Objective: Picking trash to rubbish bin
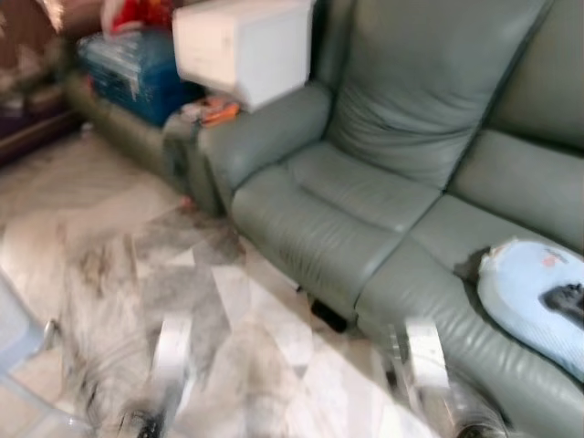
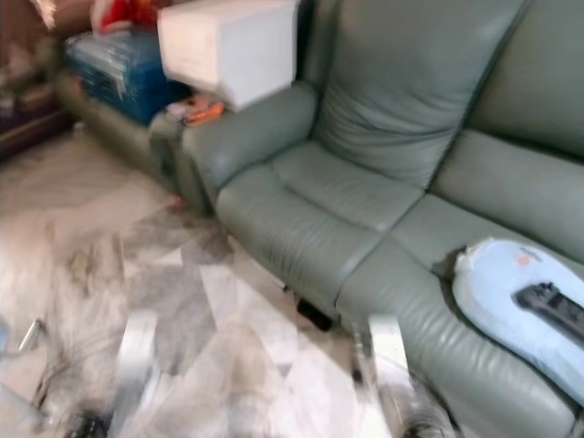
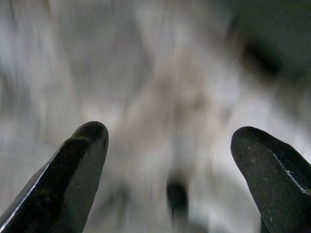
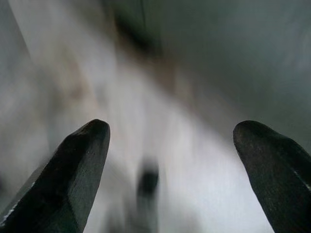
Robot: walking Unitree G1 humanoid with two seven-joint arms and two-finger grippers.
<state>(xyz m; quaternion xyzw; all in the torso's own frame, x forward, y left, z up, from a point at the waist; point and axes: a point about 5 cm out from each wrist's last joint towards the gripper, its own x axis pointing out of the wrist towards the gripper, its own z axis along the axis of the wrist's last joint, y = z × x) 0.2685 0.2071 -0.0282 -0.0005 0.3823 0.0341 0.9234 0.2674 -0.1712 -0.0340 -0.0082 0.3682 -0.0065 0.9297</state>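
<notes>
Both silver arms hang low at the bottom of the blurred head views, the left arm (image 1: 169, 360) over the marble floor and the right arm (image 1: 424, 360) by the sofa's front edge. My left gripper (image 3: 170, 141) is open, its two black fingers wide apart above blurred pale floor. My right gripper (image 4: 170, 141) is open too, with floor and the dark sofa base beyond it. Nothing sits between either pair of fingers. A small orange item (image 1: 217, 111) lies on the sofa arm; I cannot tell what it is.
A grey-green leather sofa (image 1: 365, 210) fills the right side. A pale blue cushion (image 1: 534, 306) with a black object (image 1: 566, 301) lies on its seat. A white box (image 1: 242, 46) and a blue crate (image 1: 132, 73) stand at the back left. A translucent bin edge (image 1: 18, 338) shows at far left.
</notes>
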